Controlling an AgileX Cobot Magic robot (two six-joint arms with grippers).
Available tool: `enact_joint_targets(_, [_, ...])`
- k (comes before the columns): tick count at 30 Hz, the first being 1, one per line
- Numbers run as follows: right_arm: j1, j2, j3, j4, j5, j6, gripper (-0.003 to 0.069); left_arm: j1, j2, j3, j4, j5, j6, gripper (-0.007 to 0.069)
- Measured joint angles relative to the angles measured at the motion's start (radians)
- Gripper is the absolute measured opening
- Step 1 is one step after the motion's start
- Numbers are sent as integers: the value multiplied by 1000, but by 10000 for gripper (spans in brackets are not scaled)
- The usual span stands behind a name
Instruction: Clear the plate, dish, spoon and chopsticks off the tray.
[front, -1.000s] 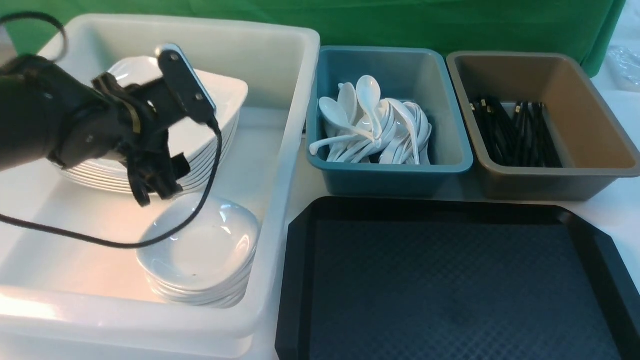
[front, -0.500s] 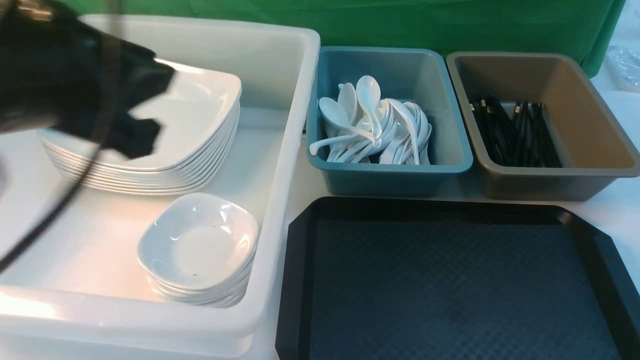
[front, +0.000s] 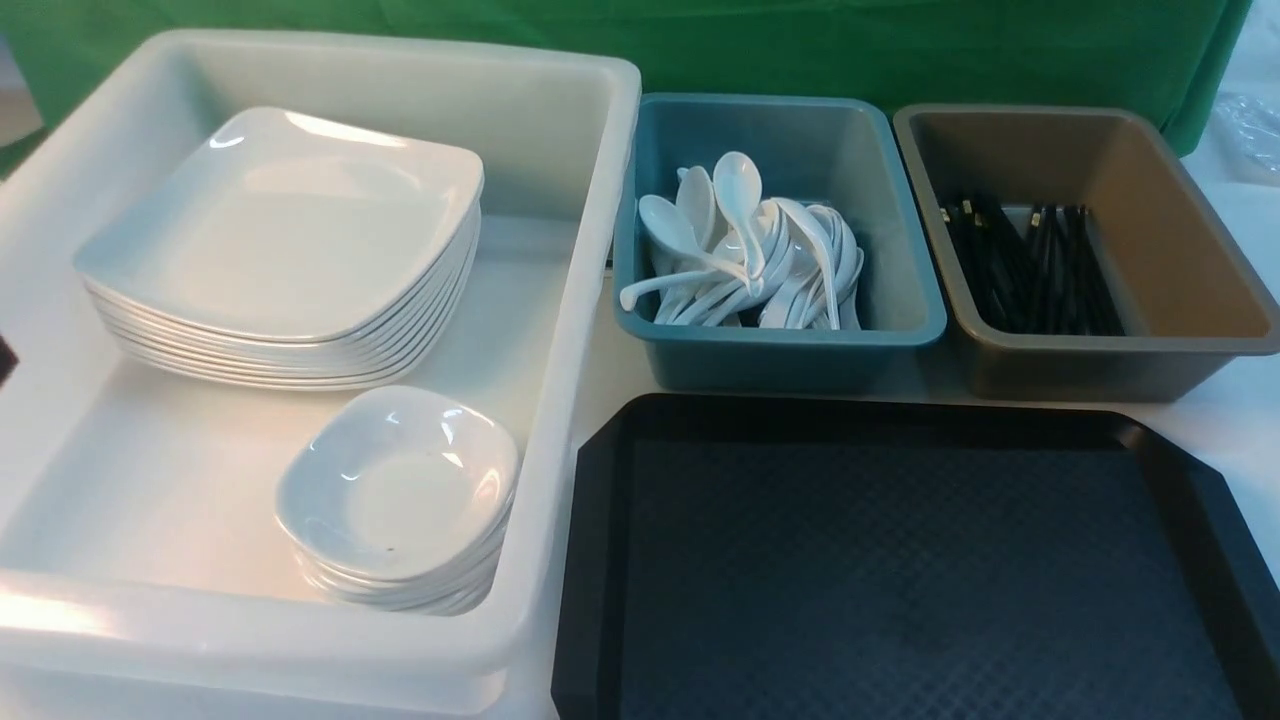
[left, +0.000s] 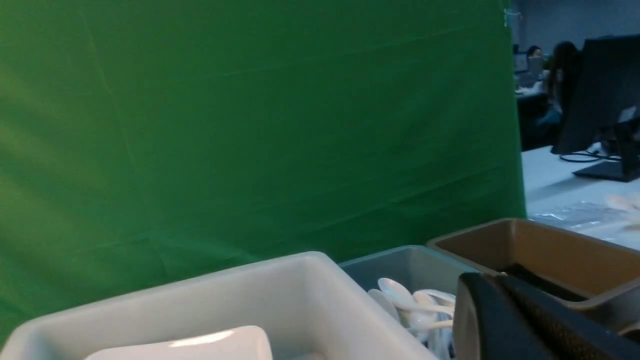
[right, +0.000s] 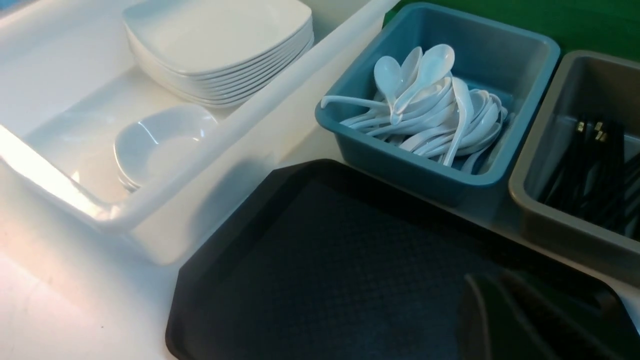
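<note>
The black tray (front: 900, 560) lies at the front right with a bare floor; it also shows in the right wrist view (right: 325, 260). The top plate (front: 285, 230) sits on a stack of plates in the white tub. The top dish (front: 400, 490) sits on a stack of dishes in front of the plates. Spoons (front: 745, 250) lie heaped in the teal bin. Chopsticks (front: 1030, 265) lie in the brown bin. Neither gripper shows in the front view. My left gripper (left: 492, 287) looks shut and empty, above the tub. My right gripper (right: 487, 295) looks shut and empty, over the tray.
The white tub (front: 590, 230) fills the left half. The teal bin (front: 900, 200) and the brown bin (front: 1180, 250) stand side by side behind the tray. A green cloth hangs behind everything.
My left arm has pulled back from above the dish stack, up and to the left, and has left the front view. The top plate has shifted slightly left on its stack.
</note>
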Motion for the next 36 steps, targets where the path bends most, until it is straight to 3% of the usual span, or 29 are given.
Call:
enact_joint_targets(14, [0,0,0,0,0,4,99,0,-18,240,30,-45,3,4])
enact_joint_targets(19, [-72,0,0,2,-1,4,110,0,-17,300,33,-45,2,4])
enact_joint_targets(23, [-228,-21,14,62,-18,-52,83,0,-17,338,34,-45,2,4])
enact_joint_targets(27, [-424,-109,177,203,-160,-358,21,0,-16,384,43,-45,2,4])
enact_joint_targets(29, [-521,-163,300,264,-256,-451,19,0,-16,393,53,-45,2,5])
enact_joint_targets(33, [-679,-294,553,357,-433,-466,19,0,-16,393,64,-45,2,5])
enact_joint_targets(36, [-738,-384,738,394,-569,-466,19,0,-16,393,65,-45,2,5])
